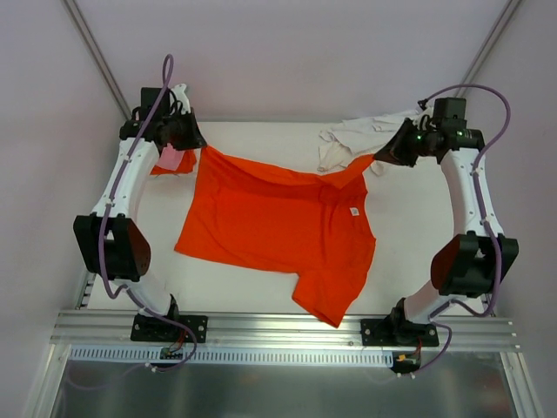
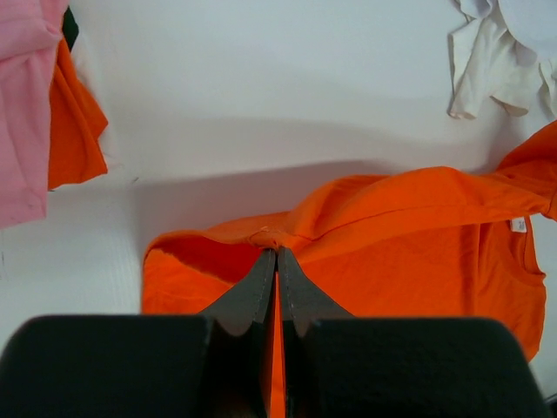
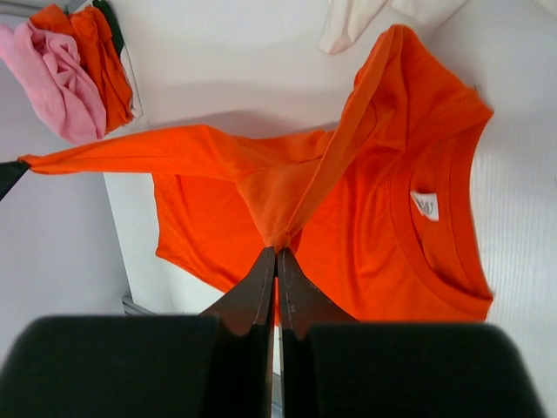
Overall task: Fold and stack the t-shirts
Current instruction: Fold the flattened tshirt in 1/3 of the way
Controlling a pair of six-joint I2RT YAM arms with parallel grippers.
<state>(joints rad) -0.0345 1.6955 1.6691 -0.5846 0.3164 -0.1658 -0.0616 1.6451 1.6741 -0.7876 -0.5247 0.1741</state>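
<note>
A white worktop (image 1: 226, 292) carries a bright orange t-shirt (image 1: 278, 226) (image 2: 418, 252) (image 3: 365, 218), spread across its middle between two robot arms. The shirt's long axis runs left to right and is slightly tilted, with the hem towards the left arm and the neck opening towards the right. The near sleeve reaches the metal rail (image 1: 287, 326) at the front edge. The far edge is lifted off the surface and stretched between the arms.

The left pincer (image 1: 198, 145) (image 2: 277, 252) is clamped tight on the far hem corner, with a thin fold of orange cloth between its closed jaws. The right pincer (image 1: 380, 158) (image 3: 276, 252) is likewise pressed closed on a gathered pinch of cloth at the far shoulder and sleeve.

A crumpled white t-shirt (image 1: 348, 144) (image 2: 483, 70) (image 3: 357, 22) lies at the far right of the worktop. It is just behind the right pincer and right beside the raised sleeve.

At the far left, below the left pincer, a bunched light pink t-shirt (image 1: 171, 159) (image 2: 22, 104) (image 3: 57, 78) rests against a second orange t-shirt (image 1: 157, 167) (image 2: 74, 122) (image 3: 96, 48). Both lie just beside the spread shirt's hem corner.

A small white neck label (image 1: 354, 212) (image 2: 519, 224) (image 3: 425, 205) faces up inside the collar. Its print is too small to read.
</note>
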